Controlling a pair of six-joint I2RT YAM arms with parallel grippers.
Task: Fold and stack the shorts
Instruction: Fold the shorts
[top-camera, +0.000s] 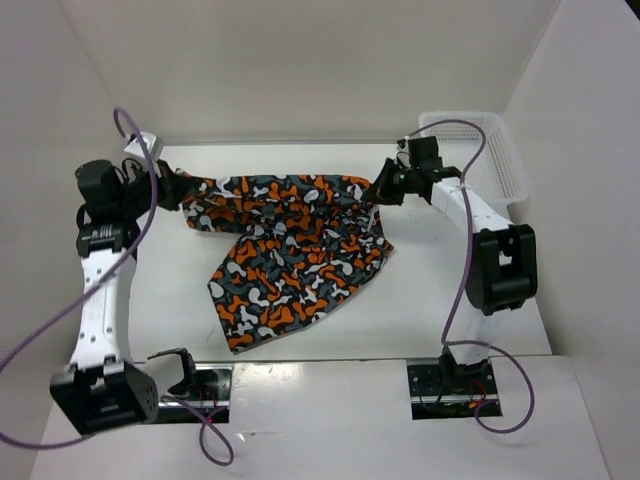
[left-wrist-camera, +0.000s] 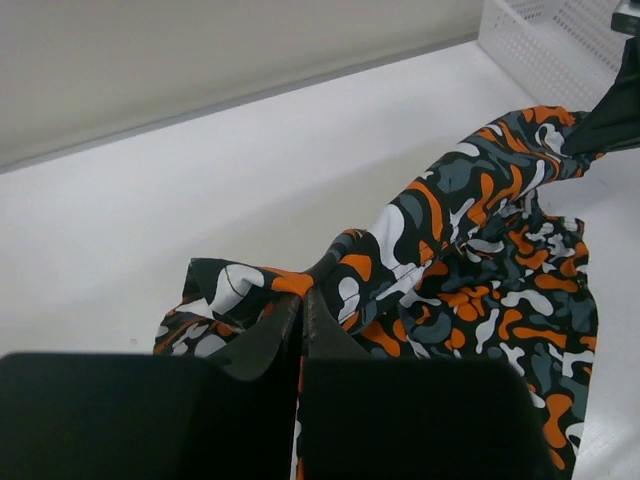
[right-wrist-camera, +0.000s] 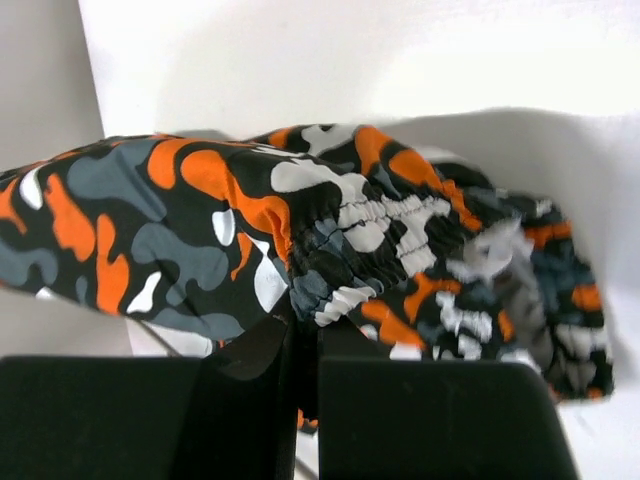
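Note:
The camouflage shorts (top-camera: 290, 240), printed orange, black, grey and white, hang stretched between my two grippers above the white table. Their lower leg drapes down onto the table toward the front. My left gripper (top-camera: 185, 190) is shut on the shorts' left end; in the left wrist view (left-wrist-camera: 300, 300) the fabric (left-wrist-camera: 450, 230) is pinched between the closed fingers. My right gripper (top-camera: 382, 190) is shut on the elastic waistband at the right end; in the right wrist view (right-wrist-camera: 305, 315) the gathered waistband (right-wrist-camera: 370, 225) sits in the closed fingers.
A white plastic mesh basket (top-camera: 490, 150) stands at the back right, just behind the right arm; its corner shows in the left wrist view (left-wrist-camera: 560, 50). White walls enclose the table on three sides. Purple cables loop off both arms.

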